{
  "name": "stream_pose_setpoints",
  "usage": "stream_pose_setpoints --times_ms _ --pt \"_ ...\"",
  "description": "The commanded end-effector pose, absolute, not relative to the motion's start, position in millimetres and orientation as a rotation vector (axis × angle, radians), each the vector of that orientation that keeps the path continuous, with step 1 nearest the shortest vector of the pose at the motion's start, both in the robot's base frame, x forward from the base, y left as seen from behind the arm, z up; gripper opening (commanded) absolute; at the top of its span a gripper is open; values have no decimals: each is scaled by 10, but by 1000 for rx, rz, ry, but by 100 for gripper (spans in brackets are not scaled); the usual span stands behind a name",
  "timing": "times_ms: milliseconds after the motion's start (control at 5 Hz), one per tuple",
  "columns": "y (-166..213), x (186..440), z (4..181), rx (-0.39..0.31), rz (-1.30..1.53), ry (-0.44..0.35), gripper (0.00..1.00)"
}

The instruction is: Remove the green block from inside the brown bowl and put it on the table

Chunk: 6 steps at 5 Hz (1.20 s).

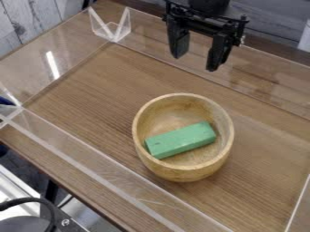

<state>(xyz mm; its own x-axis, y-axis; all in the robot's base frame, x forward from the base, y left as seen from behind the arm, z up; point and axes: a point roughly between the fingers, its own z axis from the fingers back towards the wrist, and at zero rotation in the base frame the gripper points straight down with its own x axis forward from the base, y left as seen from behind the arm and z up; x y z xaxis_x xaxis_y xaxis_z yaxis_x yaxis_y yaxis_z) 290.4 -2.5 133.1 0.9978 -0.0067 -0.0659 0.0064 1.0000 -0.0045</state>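
One flat green rectangular block (182, 140) lies inside the round light-brown wooden bowl (158, 165), long axis running lower-left to upper-right. Above, the black gripper (198, 52) hangs wide open, empty.

Open tabletop, walled edges
Low clear acrylic walls (72, 156) fence the brown wood-grain table (91, 91); only the round light-brown wooden bowl (184, 167) interrupts it.

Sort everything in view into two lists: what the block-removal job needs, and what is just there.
Needed for the job:
green block, lying inside the bowl
brown bowl
table, where the block should end up
tool, open, hanging above and behind the bowl

Just there:
clear acrylic walls around the tabletop
clear corner bracket at the far edge
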Motion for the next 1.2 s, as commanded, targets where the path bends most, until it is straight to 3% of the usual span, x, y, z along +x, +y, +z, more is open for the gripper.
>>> stream_pose_setpoints --times_ms 0,600,1000 --pt "-46 2832 1223 0 -60 89 100" --pt "-156 2559 821 16 -275 111 100" --pt "-281 2512 690 21 -370 114 100"
